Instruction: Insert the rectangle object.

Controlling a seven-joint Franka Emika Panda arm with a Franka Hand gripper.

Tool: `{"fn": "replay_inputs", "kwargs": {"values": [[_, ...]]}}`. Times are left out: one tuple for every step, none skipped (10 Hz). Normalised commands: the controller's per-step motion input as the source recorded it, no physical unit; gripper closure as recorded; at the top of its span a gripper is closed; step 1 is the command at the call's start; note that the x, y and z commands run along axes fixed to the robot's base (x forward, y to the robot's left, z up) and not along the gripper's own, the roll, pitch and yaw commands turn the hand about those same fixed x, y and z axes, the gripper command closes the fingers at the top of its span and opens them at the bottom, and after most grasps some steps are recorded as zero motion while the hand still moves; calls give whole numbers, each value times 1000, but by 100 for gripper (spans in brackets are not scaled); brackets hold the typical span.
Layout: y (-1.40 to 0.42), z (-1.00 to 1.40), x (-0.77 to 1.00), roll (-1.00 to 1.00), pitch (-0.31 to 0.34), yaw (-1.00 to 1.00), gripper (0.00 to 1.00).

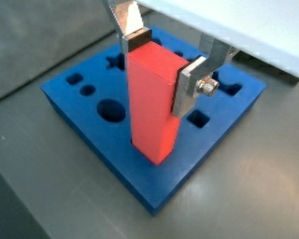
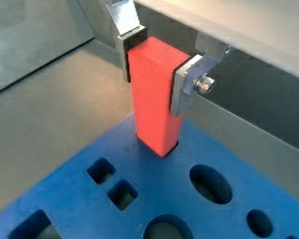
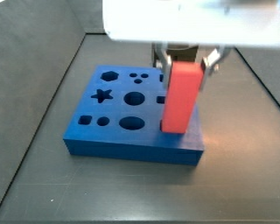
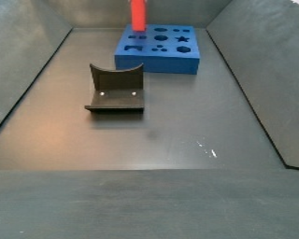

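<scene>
The rectangle object, a tall red-pink bar (image 1: 152, 103), stands upright between my gripper's (image 1: 163, 65) silver fingers (image 1: 190, 89), which are shut on its upper end. It also shows in a wrist view (image 2: 157, 98) and in both side views (image 3: 180, 98) (image 4: 137, 13). Its lower end is at the top face of the blue holed block (image 1: 96, 140), near one corner (image 2: 115, 168). It sits in a hole. In a side view the gripper (image 3: 184, 59) is above the block's right part (image 3: 108, 131).
The blue block (image 4: 159, 49) lies at the far end of a grey floor with sloping grey walls. The dark fixture (image 4: 115, 90) stands on the floor nearer the middle. The block's top has several shaped holes (image 3: 130, 122).
</scene>
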Motion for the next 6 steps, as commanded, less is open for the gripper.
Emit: {"fn": "replay_inputs", "kwargs": {"values": [[-386, -186, 377, 181, 100, 63, 100], [-346, -240, 246, 161, 46, 106, 100], [-266, -229, 111, 124, 0, 134, 100], [-57, -26, 0, 0, 0, 0, 100], [0, -11, 6, -10, 0, 0, 100], [0, 0, 0, 0, 0, 0, 100]]}}
